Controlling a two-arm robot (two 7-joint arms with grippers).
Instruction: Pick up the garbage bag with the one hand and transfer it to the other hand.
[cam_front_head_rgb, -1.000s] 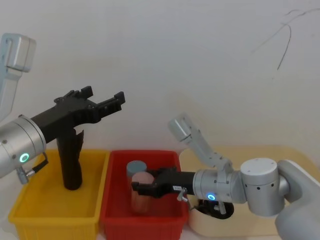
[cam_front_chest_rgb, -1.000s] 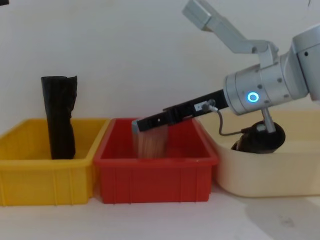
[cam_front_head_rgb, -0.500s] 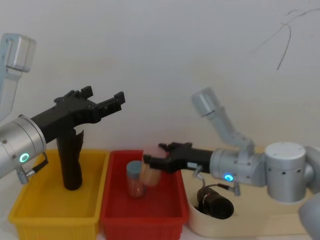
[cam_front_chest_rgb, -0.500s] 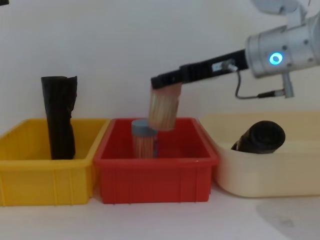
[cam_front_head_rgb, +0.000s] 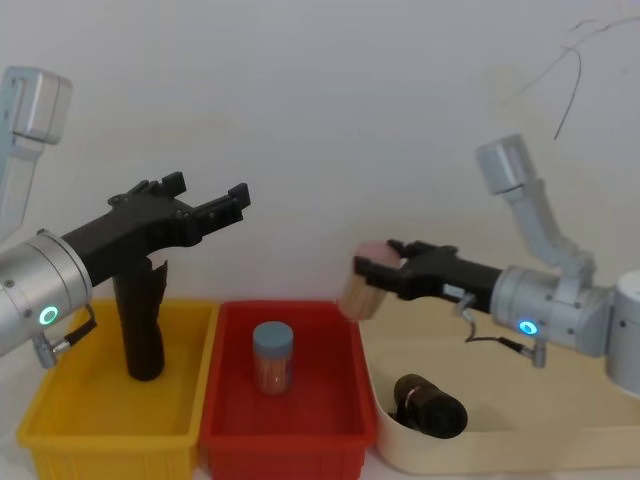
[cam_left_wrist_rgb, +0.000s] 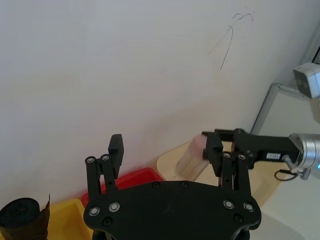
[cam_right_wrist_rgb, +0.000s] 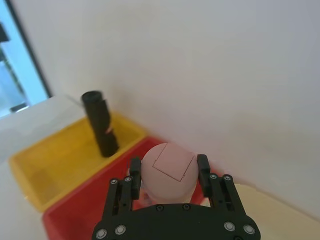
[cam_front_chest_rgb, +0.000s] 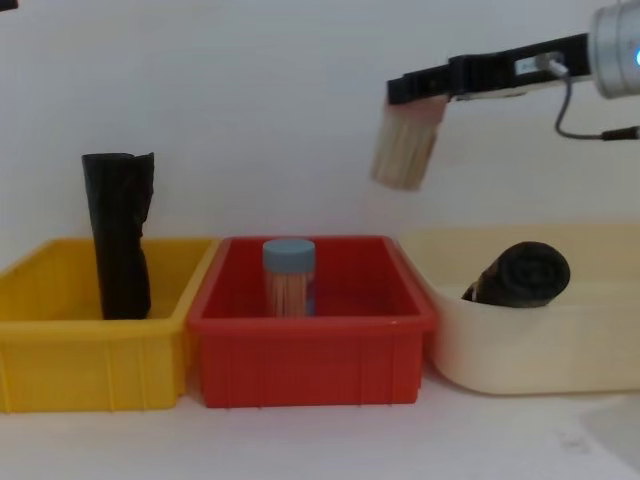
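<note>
Right gripper (cam_front_head_rgb: 372, 281) jaws clamping pink-capped jar (cam_front_head_rgb: 360, 293), garbage bag (cam_front_head_rgb: 430, 404) well below.

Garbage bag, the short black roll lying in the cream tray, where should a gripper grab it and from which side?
Take the garbage bag across the middle of its round body, from above. It lies on its side against the wall of the cream tray, which blocks a level approach. The right gripper is shut on a jar, so it isn't free yet.
</note>
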